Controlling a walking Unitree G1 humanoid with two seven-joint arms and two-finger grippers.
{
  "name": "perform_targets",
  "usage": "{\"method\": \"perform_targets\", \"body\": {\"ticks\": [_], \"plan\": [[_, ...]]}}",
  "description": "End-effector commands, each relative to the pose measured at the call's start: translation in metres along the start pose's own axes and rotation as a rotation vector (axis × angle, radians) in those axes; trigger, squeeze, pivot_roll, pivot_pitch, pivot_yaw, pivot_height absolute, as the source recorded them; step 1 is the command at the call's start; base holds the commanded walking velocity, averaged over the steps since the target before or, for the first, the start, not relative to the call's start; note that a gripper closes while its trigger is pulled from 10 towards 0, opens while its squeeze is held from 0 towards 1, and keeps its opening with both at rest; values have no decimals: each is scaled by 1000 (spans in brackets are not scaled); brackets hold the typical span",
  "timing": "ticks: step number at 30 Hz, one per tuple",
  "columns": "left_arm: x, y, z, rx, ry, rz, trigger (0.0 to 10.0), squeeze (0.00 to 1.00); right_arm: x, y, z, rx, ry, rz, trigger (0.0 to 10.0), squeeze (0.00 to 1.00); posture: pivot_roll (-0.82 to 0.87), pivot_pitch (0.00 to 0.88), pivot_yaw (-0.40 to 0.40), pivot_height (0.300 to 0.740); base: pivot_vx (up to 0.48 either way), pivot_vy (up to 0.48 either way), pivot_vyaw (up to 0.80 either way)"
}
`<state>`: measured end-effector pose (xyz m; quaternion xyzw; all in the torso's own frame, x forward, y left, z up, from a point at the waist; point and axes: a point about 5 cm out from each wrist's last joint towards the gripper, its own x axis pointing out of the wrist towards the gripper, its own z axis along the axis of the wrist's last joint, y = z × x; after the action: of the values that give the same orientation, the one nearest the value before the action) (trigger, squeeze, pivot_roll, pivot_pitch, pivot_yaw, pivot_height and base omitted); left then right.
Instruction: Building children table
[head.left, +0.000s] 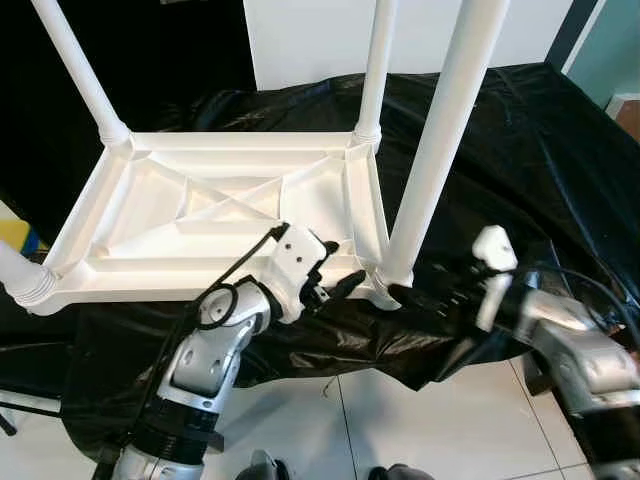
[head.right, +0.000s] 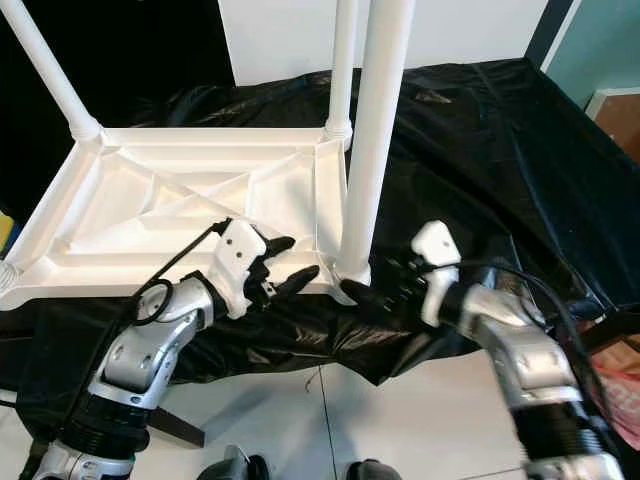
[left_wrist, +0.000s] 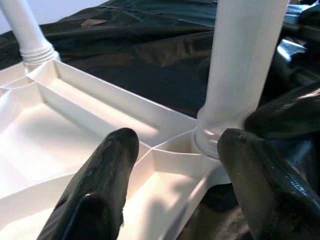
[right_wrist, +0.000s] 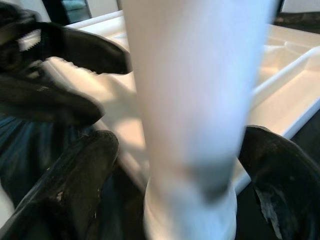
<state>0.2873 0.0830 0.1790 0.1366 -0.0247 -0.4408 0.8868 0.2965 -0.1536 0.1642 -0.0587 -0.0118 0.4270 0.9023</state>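
A white plastic children's table (head.left: 215, 275) lies upside down on a black cloth. Its near right leg (head.left: 440, 130) stands upright in the corner socket. My right gripper (head.left: 405, 297) reaches that leg's base from the right. In the right wrist view the right gripper (right_wrist: 180, 150) is open, one finger (right_wrist: 75, 185) on each side of the leg (right_wrist: 195, 100), with a small gap on one side. My left gripper (head.left: 335, 285) is open at the same corner. Its fingers (left_wrist: 100, 185) straddle the rim beside the leg's base (left_wrist: 215, 135).
Two more legs stand at the far left (head.left: 80, 70) and far right (head.left: 375, 70) corners, and another (head.left: 20, 275) leans at the near left corner. Black cloth (head.left: 520, 150) covers the work surface. White tiled floor (head.left: 400, 420) lies below the front edge. A white panel (head.left: 320, 40) stands behind.
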Motion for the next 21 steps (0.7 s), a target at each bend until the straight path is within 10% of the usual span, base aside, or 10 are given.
{"method": "perform_targets", "body": {"ticks": [1, 13, 14, 15, 21], "plan": [[-3, 2, -2, -3, 17, 8, 10000, 0, 12, -2, -7, -21, 15, -69, 10000, 0, 18, 84, -14, 740, 0, 0, 0], [-1, -2, -3, 2, 12, 6, 10000, 0, 18, -33, -12, -36, 26, -174, 10000, 0, 30, 88, -26, 740, 0, 0, 0], [0, -1, -2, 2, 8, 13, 10000, 0, 17, -40, -13, -39, 35, -201, 1686, 0, 29, 88, -27, 740, 0, 0, 0], [1, 0, -1, 2, 5, 15, 10000, 0, 16, -46, -14, -42, 40, -226, 0, 0, 28, 87, -30, 740, 0, 0, 0], [4, -1, 1, 4, 0, 11, 10000, 0, 15, -53, -14, -23, 32, -268, 0, 0, 24, 87, -35, 740, 0, 0, 0]]}}
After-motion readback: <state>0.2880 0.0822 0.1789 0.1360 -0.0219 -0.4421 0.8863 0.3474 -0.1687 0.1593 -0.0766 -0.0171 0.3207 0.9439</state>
